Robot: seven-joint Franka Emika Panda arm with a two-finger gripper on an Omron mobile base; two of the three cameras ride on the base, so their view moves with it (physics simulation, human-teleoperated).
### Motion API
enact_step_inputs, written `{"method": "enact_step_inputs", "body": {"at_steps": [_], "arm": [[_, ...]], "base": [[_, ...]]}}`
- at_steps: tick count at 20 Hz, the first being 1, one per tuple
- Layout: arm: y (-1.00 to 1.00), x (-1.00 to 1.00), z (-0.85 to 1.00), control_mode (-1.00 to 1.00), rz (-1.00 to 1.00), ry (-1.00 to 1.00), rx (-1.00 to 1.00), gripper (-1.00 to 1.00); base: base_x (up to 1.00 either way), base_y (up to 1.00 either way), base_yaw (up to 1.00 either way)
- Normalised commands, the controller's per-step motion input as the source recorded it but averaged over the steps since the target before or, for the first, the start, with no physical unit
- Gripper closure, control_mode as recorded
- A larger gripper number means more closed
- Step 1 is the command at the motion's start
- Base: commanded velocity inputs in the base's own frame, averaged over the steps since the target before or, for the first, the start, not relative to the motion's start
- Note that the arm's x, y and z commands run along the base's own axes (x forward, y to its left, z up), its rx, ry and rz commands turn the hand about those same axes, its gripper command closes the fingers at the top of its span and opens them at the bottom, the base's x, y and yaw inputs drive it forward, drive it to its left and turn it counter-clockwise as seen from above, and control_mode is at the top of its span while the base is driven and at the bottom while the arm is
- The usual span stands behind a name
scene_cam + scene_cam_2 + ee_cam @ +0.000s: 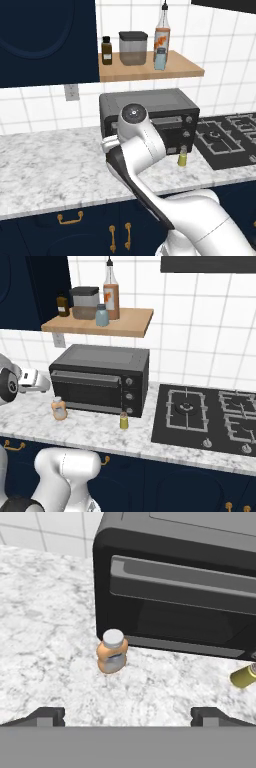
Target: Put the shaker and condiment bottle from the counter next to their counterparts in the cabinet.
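The tan-orange shaker (pixel 112 651) with its silvery cap stands upright on the marble counter, just before the left end of the black toaster oven (pixel 180 587). My gripper (pixel 129 717) hovers over the counter short of it, open wide, with nothing between the fingertips (pixel 47 716). From the right base the shaker (pixel 59 408) shows by the oven's left front corner. The yellow-green condiment bottle (pixel 123 420) stands near the oven's right front corner (pixel 183 158) (pixel 244 676). On the light-wood cabinet shelf (pixel 130 326) stand the pale blue shaker (pixel 102 315) and the tall clear orange-labelled bottle (pixel 111 293).
A dark brown bottle (pixel 106 50) and a grey lidded container (pixel 133 48) share the shelf's left part. A black gas hob (pixel 210 416) lies right of the oven. Navy cabinet doors (pixel 45 40) hang left of the shelf. Bare marble counter (pixel 50 160) stretches to the left.
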Motion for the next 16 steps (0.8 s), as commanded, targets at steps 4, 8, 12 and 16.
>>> {"method": "enact_step_inputs", "body": {"at_steps": [4,8,12,16], "arm": [[0.0,0.12,-0.26,-1.0,0.0,0.0,0.0,-1.0],[0.03,0.11,-0.28,-1.0,0.0,0.0,0.0,-1.0],[0.02,0.09,-0.27,-1.0,0.0,0.0,0.0,-1.0],[0.02,0.12,-0.26,-1.0,0.0,0.0,0.0,-1.0]], "base": [[0.0,0.0,0.0],[0.0,0.0,0.0],[0.0,0.0,0.0],[0.0,0.0,0.0]]}}
